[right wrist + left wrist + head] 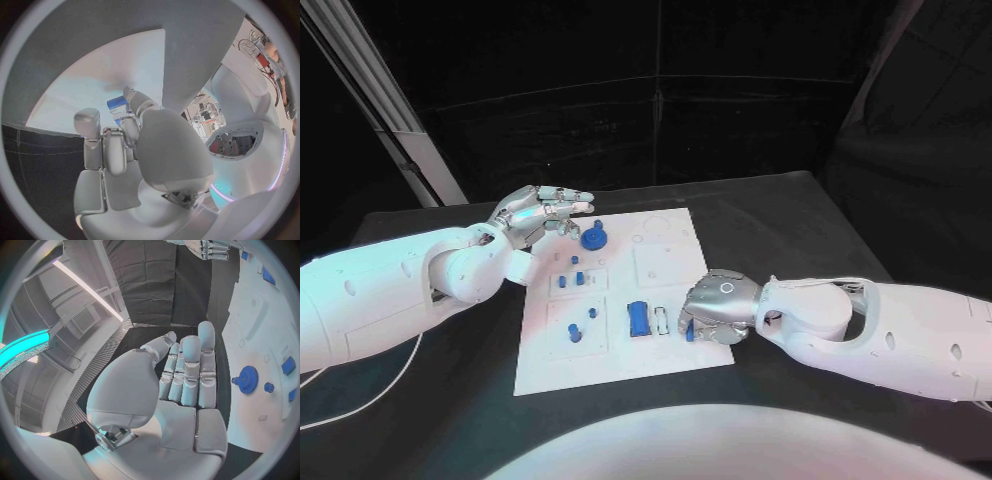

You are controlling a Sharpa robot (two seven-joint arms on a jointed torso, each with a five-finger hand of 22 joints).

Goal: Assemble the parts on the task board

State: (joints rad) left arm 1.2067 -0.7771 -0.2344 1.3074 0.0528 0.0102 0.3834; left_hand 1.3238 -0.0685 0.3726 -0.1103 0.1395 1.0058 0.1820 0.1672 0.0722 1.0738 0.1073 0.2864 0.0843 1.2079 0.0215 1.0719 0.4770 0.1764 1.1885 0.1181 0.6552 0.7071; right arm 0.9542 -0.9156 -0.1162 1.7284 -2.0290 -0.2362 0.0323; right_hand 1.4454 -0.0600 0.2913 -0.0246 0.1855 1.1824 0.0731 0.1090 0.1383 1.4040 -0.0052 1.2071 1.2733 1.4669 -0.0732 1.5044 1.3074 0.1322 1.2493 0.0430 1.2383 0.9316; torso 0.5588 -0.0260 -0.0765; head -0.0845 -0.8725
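Note:
The white task board [668,262] lies in the middle of the black table. A blue gear [594,237] stands near its far left corner, also seen as the gear [249,379] in the left wrist view. My left hand [538,214] hovers just left of the gear, its fingers [189,371] straight and apart, holding nothing. A larger blue block [639,318] sits near the board's front. My right hand [718,305] rests over the board's near right part, its fingers curled onto a small blue part [691,331], which shows at the fingertips as the blue part [117,104].
Several small blue pegs [574,262] stand in the board's left half, one peg [573,332] near the front. Black table [776,215] surrounds the board, with a dark curtain behind. A white cable [358,395] trails at the near left.

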